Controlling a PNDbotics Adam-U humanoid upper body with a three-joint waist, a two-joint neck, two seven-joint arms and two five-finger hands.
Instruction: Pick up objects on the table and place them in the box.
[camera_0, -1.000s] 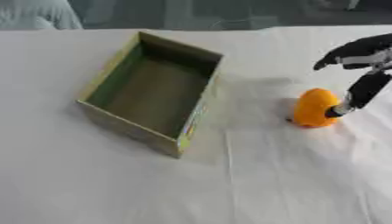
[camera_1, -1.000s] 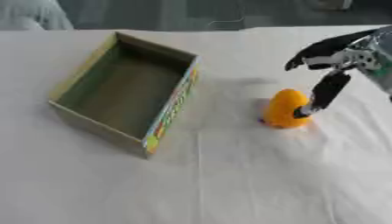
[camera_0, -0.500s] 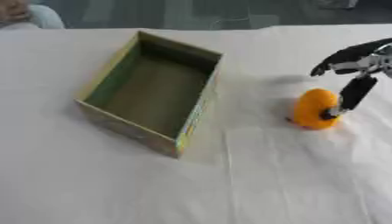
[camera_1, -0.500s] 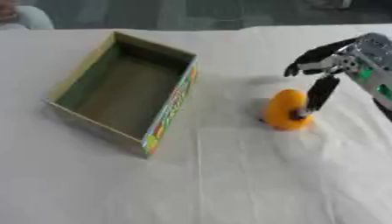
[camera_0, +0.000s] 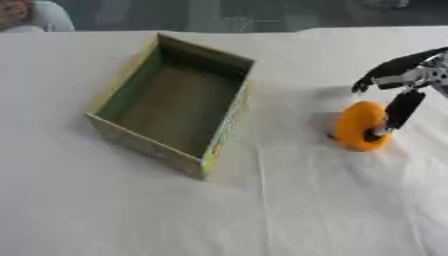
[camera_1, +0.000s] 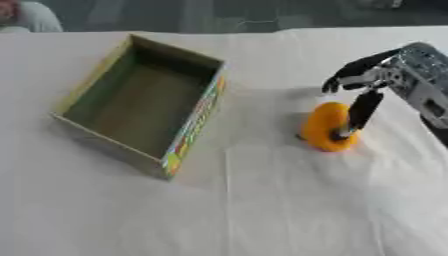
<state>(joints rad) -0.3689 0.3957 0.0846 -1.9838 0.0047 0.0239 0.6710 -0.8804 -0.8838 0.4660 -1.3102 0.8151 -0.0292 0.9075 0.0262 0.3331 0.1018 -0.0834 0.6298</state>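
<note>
Right robot hand (camera_1: 372, 82) at the orange object (camera_1: 325, 127), near the right edge of the table (camera_1: 262, 210). Compared with the views from a second before, the hand has shifted only slightly: its fingers stay spread above the object, and one dark digit (camera_1: 359, 114) still reaches down against the object's right face, touching it without closing round it. The object has not left the cloth, so the grasp appears not yet made. The hand is open, holding nothing. The box (camera_0: 229, 125) stands empty toward the table's far left, well apart from the object. The left robot hand shows in neither view.
</note>
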